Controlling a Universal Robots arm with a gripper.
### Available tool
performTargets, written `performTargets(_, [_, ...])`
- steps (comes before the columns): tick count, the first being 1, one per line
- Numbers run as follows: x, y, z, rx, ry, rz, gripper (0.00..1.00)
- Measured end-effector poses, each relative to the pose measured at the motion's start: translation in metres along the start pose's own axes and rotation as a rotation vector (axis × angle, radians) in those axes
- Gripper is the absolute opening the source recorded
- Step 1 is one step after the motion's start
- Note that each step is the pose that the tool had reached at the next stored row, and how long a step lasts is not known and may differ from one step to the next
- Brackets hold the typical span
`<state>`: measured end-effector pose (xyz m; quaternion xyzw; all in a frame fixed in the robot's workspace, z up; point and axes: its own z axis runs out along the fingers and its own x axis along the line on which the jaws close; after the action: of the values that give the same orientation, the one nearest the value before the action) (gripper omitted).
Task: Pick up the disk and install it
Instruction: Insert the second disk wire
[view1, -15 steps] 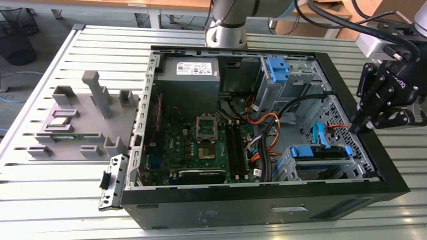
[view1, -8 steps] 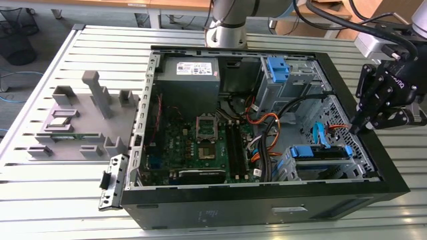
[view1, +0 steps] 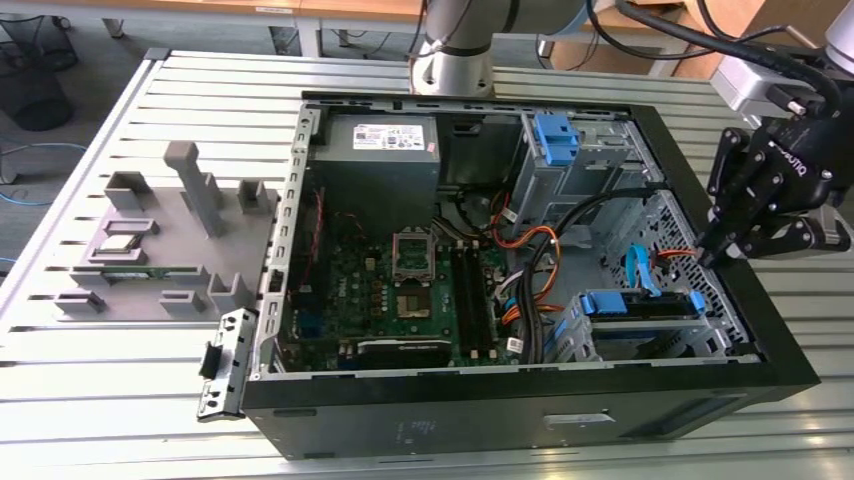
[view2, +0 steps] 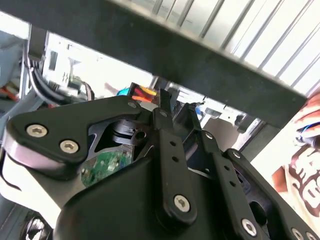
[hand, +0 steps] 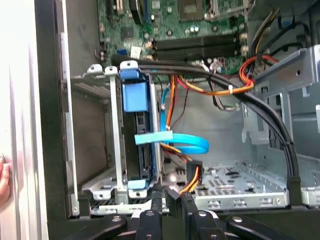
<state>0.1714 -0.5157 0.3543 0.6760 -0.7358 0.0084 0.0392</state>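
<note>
The disk (view1: 638, 304) already sits in its metal bay inside the open computer case (view1: 534, 395), at the case's near corner on the exterior view's right, towards the desk's front edge. In the first wrist view the disk (hand: 142, 145) stands edge-on in the bay, blue rail tabs at both ends. A flat blue cable (hand: 186, 144) runs across its end.

So picking up and sliding in look done, and the step in hand is the finishing of the install. The gripper (view1: 705, 258) hangs over the case wall on the exterior view's right, tips down by the loose orange-and-black cable (hand: 192, 176) just beside the bay. Its jaws are drawn together in the second wrist view, with no part of the disk between them; whether they pinch the plug I cannot tell.

Work here calls for small, careful motion: the gap between bay, wall and the thick black cable bundle (hand: 260, 107) is tight, and wires could snag.

The case rests on a slatted metal desk (view1: 120, 410), with grey holders (view1: 150, 250) near its edge on the exterior view's left. Beyond lie a grey floor, a wire bin (view1: 32, 75) and wooden furniture.
</note>
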Motion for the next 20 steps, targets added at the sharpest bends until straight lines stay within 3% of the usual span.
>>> performTargets(9, [-0.0006,-0.0005,0.0,-0.0051,0.0004,0.0,0.3])
performTargets(20, [-0.0056,-0.004,-0.0004,-0.0354,0.0042,0.028,0.3])
